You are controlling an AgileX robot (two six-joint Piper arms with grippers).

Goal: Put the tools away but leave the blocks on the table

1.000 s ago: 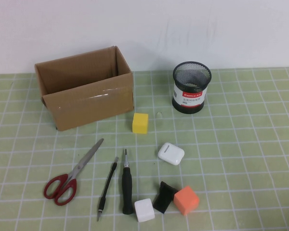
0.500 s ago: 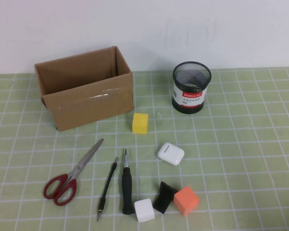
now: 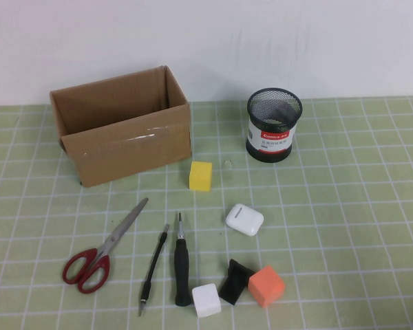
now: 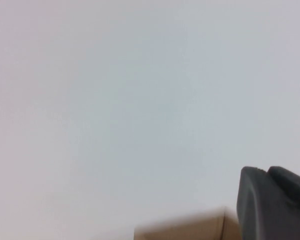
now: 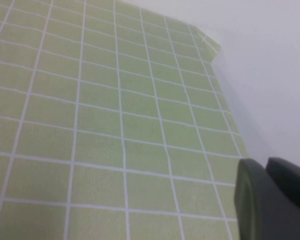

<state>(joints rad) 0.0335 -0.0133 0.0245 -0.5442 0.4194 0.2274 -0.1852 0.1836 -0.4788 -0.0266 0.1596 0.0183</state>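
The light-green gridded counter (image 3: 344, 206) meets a plain white wall (image 3: 261, 41). Along its near edge lie the red-handled scissors (image 3: 100, 251), thin black pen-like tool (image 3: 153, 269) and black-handled screwdriver (image 3: 182, 265). Nothing has shifted since the earlier frames. Only a dark edge of the left gripper (image 4: 275, 205) shows against the wall, and the right gripper (image 5: 272, 200) over bare grid; whether either is spread, I cannot tell.

- The box (image 3: 120, 124) and the cup (image 3: 274, 125) stand at the back, with an open gap between them.
- The right side of the table (image 3: 358, 220) is bare.
- The screwdriver (image 3: 182, 265) touches the white block (image 3: 206, 300).
- The left gripper (image 4: 275, 205) and right gripper (image 5: 272, 200) are off to the sides.
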